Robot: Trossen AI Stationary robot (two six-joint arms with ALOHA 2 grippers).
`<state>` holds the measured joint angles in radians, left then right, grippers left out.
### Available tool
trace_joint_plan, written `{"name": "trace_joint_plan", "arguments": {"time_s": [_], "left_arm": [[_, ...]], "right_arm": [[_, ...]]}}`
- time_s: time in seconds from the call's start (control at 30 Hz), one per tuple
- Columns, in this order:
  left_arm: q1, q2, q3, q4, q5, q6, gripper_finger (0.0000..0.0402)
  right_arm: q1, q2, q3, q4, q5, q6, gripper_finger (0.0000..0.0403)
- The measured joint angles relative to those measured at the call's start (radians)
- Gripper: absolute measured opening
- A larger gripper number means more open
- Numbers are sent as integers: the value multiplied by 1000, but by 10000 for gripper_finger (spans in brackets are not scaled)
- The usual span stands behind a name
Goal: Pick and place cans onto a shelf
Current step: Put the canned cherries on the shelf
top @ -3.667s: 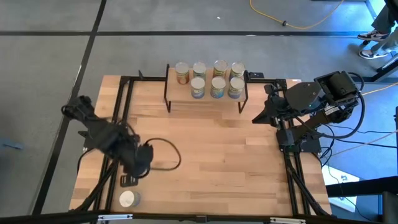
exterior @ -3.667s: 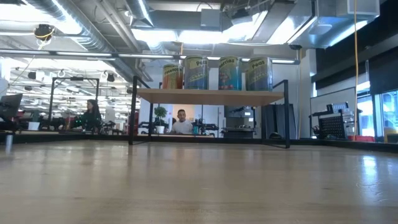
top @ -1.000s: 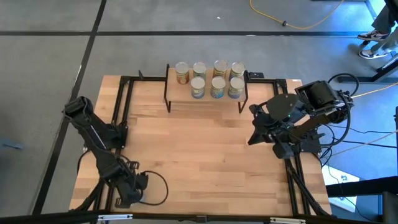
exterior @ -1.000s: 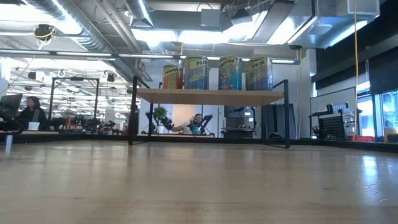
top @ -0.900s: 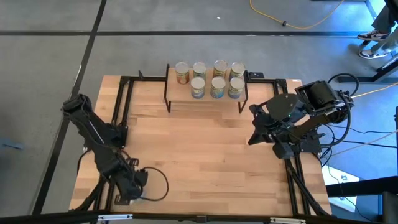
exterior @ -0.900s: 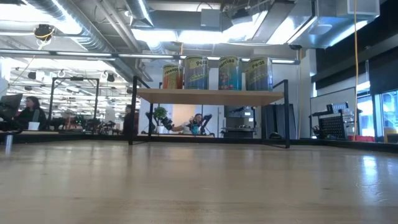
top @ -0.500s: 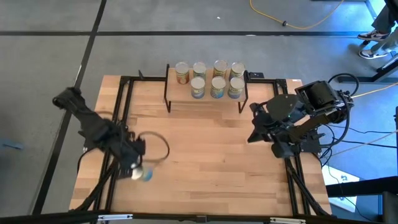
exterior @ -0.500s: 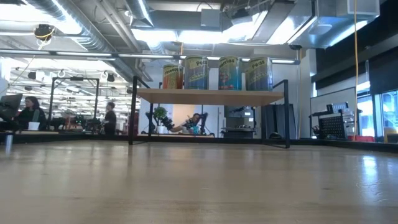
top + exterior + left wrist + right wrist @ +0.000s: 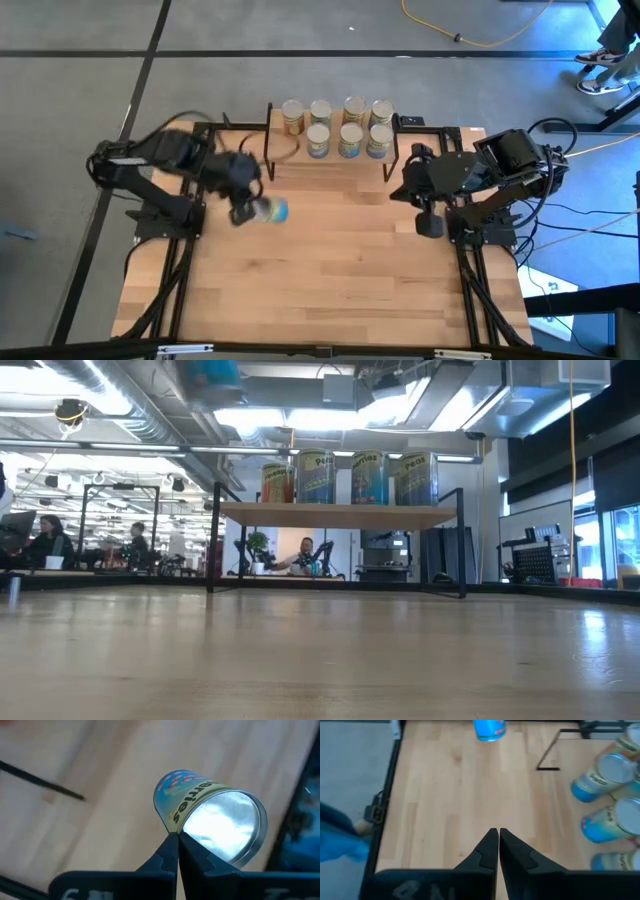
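left pincer (image 9: pixel 246 211) pinching can (image 9: pixel 270 211) by its rim | mid-air near shelf (image 9: pixel 285 150) | risk: thin grip slips, can drops | right pincer (image 9: pixel 494 842) pressed together, idle

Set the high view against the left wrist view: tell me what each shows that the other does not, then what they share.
Only the high view shows the shelf with seven cans standing on it in two rows, the right gripper shut and empty beside the shelf's right end, and both arms over the whole table.

Only the left wrist view shows the carried can's shiny silver end and the lettering on its blue and yellow label.

Both show the left gripper shut on a blue-labelled can, held above bare tabletop.
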<state>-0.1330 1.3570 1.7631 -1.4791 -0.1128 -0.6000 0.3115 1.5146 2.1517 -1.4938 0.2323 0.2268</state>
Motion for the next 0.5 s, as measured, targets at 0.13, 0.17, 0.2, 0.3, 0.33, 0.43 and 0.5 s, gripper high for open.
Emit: {"name": "trace_joint_plan", "arguments": {"time_s": [0.13,0.17,0.2,0.3,0.33,0.43,0.5], "left_arm": [[155,70,104,-21,-1,105,0],[195,88,131,-38,2,121,0],[234,108,159,-62,5,139,0],[349,156,216,-94,54,218,0],[384,167,226,-86,90,248,0],[492,210,257,-89,187,326,0],[559,239,259,-92,196,354,0]], "right_arm": [[0,0,0,-1,36,8,19],[0,0,0,-1,36,7,19],[0,0,0,-1,36,6,19],[0,0,0,-1,36,6,19],[0,0,0,-1,36,5,19],[0,0,0,-1,37,5,19],[0,0,0,-1,37,4,19]]}}
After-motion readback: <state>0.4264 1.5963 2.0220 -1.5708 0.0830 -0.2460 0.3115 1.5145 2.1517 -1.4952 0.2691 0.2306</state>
